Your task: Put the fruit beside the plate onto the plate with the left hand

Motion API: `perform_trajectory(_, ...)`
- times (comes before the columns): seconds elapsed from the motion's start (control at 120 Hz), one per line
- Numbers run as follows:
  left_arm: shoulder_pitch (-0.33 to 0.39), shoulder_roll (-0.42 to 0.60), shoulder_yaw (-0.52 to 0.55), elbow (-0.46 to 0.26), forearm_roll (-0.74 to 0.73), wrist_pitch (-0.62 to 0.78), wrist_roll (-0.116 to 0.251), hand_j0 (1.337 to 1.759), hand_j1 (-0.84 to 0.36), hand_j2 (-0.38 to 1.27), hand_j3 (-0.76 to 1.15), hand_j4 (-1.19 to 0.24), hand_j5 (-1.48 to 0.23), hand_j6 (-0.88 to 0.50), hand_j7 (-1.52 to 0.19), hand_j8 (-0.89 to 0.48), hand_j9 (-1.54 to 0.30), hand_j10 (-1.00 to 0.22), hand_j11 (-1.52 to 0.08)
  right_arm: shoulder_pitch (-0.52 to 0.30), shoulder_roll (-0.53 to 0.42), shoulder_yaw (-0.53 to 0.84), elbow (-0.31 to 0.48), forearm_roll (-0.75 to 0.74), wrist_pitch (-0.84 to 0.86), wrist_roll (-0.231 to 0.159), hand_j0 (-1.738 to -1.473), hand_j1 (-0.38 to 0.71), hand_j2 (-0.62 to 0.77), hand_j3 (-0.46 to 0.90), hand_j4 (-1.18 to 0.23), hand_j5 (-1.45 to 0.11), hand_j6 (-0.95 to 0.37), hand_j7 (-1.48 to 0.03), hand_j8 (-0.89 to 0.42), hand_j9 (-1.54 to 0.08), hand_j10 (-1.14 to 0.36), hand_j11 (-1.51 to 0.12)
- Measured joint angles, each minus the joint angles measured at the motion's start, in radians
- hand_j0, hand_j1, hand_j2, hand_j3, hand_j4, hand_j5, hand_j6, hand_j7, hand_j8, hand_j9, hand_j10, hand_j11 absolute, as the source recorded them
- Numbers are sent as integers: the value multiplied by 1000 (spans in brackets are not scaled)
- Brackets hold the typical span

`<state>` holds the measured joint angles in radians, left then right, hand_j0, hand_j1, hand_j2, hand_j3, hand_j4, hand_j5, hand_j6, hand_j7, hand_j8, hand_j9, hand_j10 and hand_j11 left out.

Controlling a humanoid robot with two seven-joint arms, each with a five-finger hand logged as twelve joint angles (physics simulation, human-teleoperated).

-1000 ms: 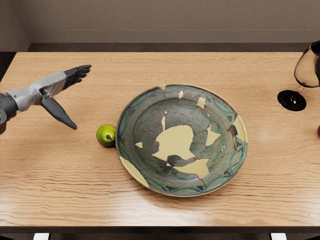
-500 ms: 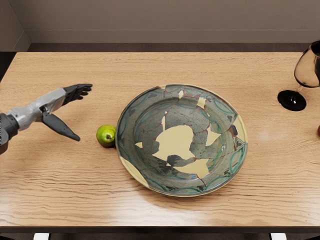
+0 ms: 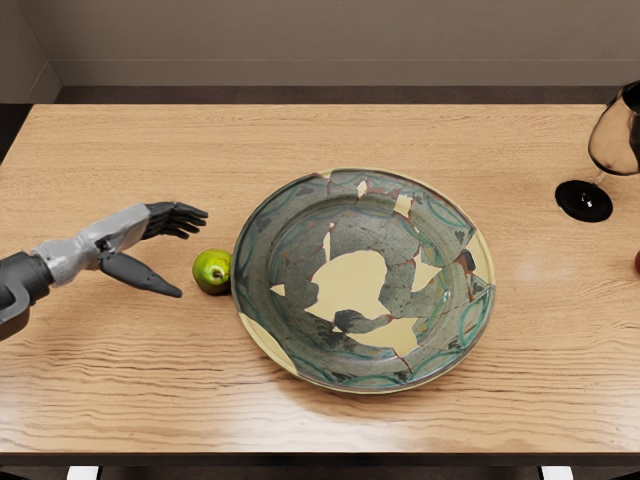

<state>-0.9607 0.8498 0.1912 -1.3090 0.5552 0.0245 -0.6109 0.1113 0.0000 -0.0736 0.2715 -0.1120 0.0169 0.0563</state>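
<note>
A small green pear (image 3: 212, 270) lies on the wooden table, touching the left rim of a large round plate (image 3: 455, 330) with a cracked green and cream glaze. My left hand (image 3: 180, 252) comes in from the left edge and hovers just left of the pear. Its fingers (image 3: 178, 218) are spread above and behind the fruit, and the thumb points toward it lower down. A small gap separates the thumb tip from the pear. The hand is open and holds nothing. My right arm does not show.
A dark wine glass (image 3: 605, 150) stands at the far right edge of the table. A small red object (image 3: 637, 262) peeks in at the right edge below it. The table's front edge runs along the bottom of the view.
My left hand has moved down and to the right, closing in on the pear. The pear and plate have not moved.
</note>
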Motion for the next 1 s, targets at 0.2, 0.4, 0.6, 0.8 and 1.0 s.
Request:
perform_trajectory(0.2, 1, -19, -2, -11, 4, 1, 0, 1658, 16, 61, 0, -284, -365, -285, -365, -285, -364, -283, -364, 0, 0, 0, 0, 0, 0, 0, -1658, -333, -3, 0, -13, -17, -13, -17, -13, -17, -13, -17)
perform_trajectory(0.4, 2, -31, -7, -13, 4, 10, 0, 1658, 74, 51, 0, -236, -303, -237, -302, -236, -302, -235, -302, 0, 0, 0, 0, 0, 0, 0, -1658, -333, -3, 0, -13, -17, -13, -17, -13, -17, -13, -17)
perform_trajectory(0.6, 24, -32, -20, -12, 4, 49, 0, 1658, 123, 43, 0, -195, -249, -195, -249, -195, -249, -194, -249, 0, 0, 0, 0, 0, 0, 0, -1658, -333, -3, 0, -13, -17, -13, -17, -13, -17, -13, -17)
perform_trajectory(0.8, 42, -55, -23, -6, 5, 106, 0, 1658, 140, 40, 0, -180, -230, -180, -230, -180, -229, -179, -229, 0, 0, 0, 0, 0, 0, 0, -1658, -333, -3, 0, -13, -17, -13, -17, -13, -17, -13, -17)
perform_trajectory(1.0, 68, -82, -23, -1, 5, 150, 0, 1658, 140, 40, 0, -179, -230, -180, -230, -180, -229, -179, -229, 0, 0, 0, 0, 0, 0, 0, -1658, -333, -3, 0, -13, -17, -13, -17, -13, -17, -13, -17)
